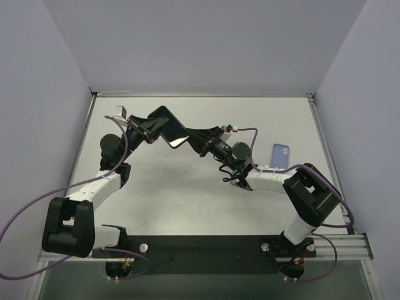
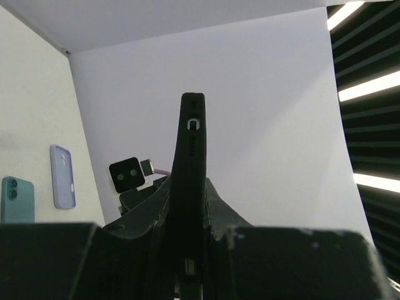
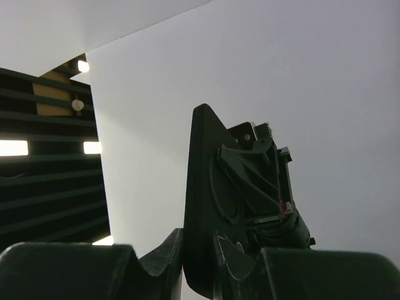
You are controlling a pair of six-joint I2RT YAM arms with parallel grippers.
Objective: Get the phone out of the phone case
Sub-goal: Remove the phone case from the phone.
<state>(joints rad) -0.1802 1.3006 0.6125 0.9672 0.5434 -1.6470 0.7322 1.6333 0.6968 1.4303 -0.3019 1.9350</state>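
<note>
A black phone in its black case (image 1: 167, 127) is held up above the table between both arms. My left gripper (image 1: 152, 129) is shut on its left end and my right gripper (image 1: 192, 139) is shut on its right end. In the left wrist view the cased phone (image 2: 191, 150) stands edge-on between the shut jaws of my left gripper (image 2: 187, 209). In the right wrist view the cased phone (image 3: 201, 187) stands edge-on in my right gripper (image 3: 200, 247), with the left gripper's body behind it. I cannot tell phone from case.
A lavender phone case (image 1: 280, 155) lies on the white table (image 1: 187, 200) at the right; it also shows in the left wrist view (image 2: 62, 176), next to a teal phone (image 2: 15, 200). Grey walls enclose the table on three sides.
</note>
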